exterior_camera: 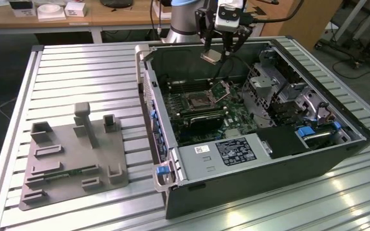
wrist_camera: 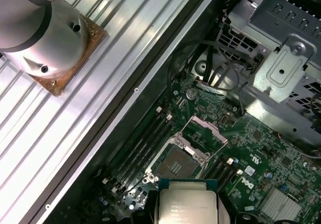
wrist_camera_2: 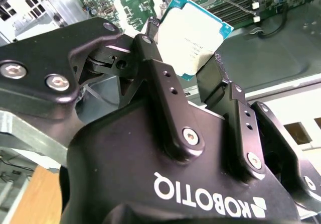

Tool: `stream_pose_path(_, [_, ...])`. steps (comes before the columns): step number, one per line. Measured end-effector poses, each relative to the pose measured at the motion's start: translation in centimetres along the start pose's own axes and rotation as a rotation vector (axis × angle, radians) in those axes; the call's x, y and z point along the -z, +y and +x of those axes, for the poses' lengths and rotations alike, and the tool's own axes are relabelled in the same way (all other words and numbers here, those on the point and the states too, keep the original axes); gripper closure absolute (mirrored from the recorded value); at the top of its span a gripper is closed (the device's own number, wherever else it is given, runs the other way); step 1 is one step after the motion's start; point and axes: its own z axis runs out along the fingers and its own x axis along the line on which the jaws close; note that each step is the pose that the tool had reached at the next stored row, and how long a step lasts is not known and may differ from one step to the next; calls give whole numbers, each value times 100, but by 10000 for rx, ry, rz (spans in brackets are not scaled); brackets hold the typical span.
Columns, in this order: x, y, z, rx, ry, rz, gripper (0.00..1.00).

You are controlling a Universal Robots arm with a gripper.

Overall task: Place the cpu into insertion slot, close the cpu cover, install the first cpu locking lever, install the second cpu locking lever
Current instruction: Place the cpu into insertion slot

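My gripper (exterior_camera: 216,52) hangs above the open computer case, shut on the cpu (exterior_camera: 211,56), a flat square chip with a silvery top. In the second wrist view the black fingers (wrist_camera_2: 159,68) clamp the cpu (wrist_camera_2: 193,35) by two opposite edges. The insertion slot (wrist_camera: 176,164) lies bare on the green board, below and just beside the cpu (wrist_camera: 186,206). The cpu cover (wrist_camera: 206,128) stands swung up from the slot's far edge. A thin wire locking lever (wrist_camera: 215,156) is raised beside the slot. In the exterior view the slot (exterior_camera: 198,101) is well below the gripper.
The case (exterior_camera: 339,144) lies open-side-up on a slatted aluminium table (exterior_camera: 82,72). Inside it are a metal drive cage (exterior_camera: 278,89), long black memory slots (wrist_camera: 143,143) and a grey white-labelled box (exterior_camera: 227,151). A grey fixture block (exterior_camera: 72,159) sits at the exterior view's left. The arm's base (wrist_camera: 42,30) stands behind the case.
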Motion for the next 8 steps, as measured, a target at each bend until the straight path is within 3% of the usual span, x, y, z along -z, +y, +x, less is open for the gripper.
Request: stream_pose_path(8, [-1,-3,2,-140,-13,-3,46])
